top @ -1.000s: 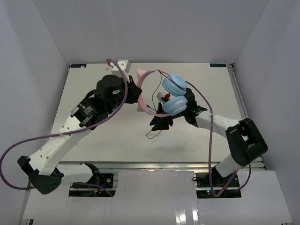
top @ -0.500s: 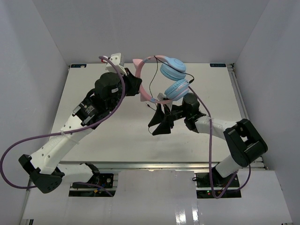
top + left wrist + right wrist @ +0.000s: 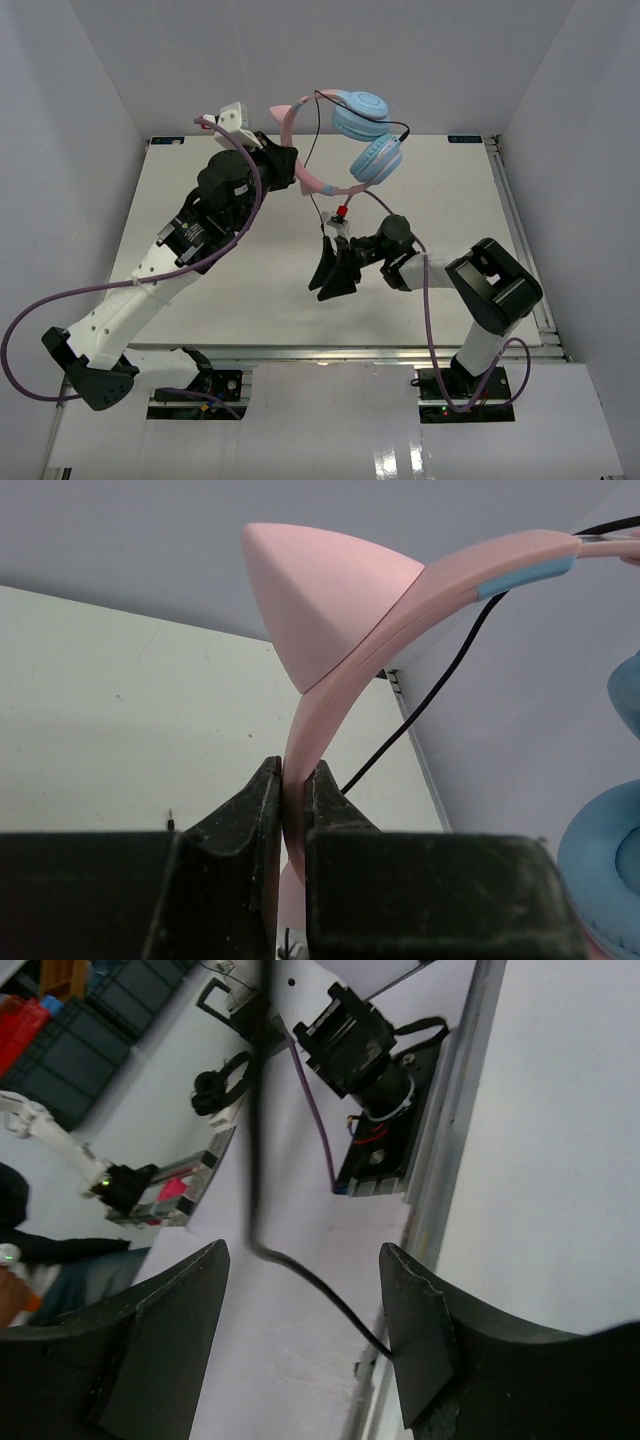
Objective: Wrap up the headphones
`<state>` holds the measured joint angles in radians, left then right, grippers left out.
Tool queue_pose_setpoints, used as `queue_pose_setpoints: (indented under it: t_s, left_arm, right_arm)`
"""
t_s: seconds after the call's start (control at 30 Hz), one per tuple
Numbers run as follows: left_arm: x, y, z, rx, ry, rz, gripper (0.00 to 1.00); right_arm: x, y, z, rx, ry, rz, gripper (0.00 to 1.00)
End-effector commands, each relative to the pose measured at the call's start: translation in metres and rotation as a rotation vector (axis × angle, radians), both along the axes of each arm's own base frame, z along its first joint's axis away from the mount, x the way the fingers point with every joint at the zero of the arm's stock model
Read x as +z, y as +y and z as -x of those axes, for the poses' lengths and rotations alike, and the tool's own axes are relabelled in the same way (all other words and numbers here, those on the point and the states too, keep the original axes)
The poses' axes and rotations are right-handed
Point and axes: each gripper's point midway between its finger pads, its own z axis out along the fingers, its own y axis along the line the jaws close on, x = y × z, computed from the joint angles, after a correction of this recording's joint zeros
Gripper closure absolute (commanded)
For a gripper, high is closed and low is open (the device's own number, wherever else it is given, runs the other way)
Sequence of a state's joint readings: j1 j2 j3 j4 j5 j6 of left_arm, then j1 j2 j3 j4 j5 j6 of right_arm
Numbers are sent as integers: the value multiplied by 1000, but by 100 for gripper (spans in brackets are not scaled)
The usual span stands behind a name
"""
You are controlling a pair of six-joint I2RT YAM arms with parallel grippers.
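The headphones hang in the air over the back of the table, held by their pink headband (image 3: 300,175). Their two light-blue ear cups (image 3: 362,108) sit high on the right. My left gripper (image 3: 285,168) is shut on the headband (image 3: 300,750), just below a pink cat ear (image 3: 320,590). The thin black cable (image 3: 318,205) drops from the headphones past a small red piece (image 3: 342,212) to my right gripper (image 3: 333,270). That gripper (image 3: 302,1260) is open low over the table, with the cable (image 3: 330,1295) running loose between its fingers.
The white table (image 3: 460,200) is walled on three sides by grey panels. Thick purple arm cables (image 3: 60,300) loop off the left arm and along the right arm. The right wrist view looks past the table's front rail (image 3: 440,1160) to the arm base.
My left gripper has lifted the headphones up and toward the back wall. My right gripper has opened, left the ear cups, and moved a little forward toward the hanging cable.
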<state>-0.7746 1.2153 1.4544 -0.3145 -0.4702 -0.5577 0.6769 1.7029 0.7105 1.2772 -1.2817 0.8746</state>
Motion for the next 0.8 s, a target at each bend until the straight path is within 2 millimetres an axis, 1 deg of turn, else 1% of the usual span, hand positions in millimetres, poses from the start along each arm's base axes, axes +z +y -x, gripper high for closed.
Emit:
queue_pose_setpoints:
  t_s: [0.0,0.1,0.17,0.23,0.27,0.33,0.4,0.47,0.53,0.6,0.67,0.77]
  left_arm:
    - [54,14,2,57,-94,114,100]
    - [61,20,1,83,-103,90,100]
    - [65,26,1,106,-110,74,100]
    - [68,31,2,125,-119,68,100]
    - [69,34,2,135,-121,62,100]
    - [68,38,3,149,-122,49,100]
    - [66,45,4,169,-119,32,100]
    - [67,52,9,179,-124,32,100]
    - [63,58,13,188,-122,27,100]
    - [58,61,16,188,-115,24,100]
    - [52,62,18,187,-103,20,100]
    - [48,67,20,203,-96,16,100]
  right_arm:
    - [31,4,24,67,-187,-201,35]
    - [27,4,33,80,-191,-205,41]
    - [27,2,36,74,-194,-211,47]
    - [28,1,37,68,-200,-216,59]
    - [28,0,38,66,-207,-215,69]
    - [21,1,34,48,-176,-165,83]
    - [10,0,26,-1,-174,-114,92]
    - [10,-3,9,-98,-279,-123,92]
    - [5,-10,-2,-162,-302,-94,92]
    - [8,-18,-11,-208,-315,-80,92]
    - [10,-26,-18,-240,-331,-82,92]
    - [4,-30,-19,-251,-350,-36,92]
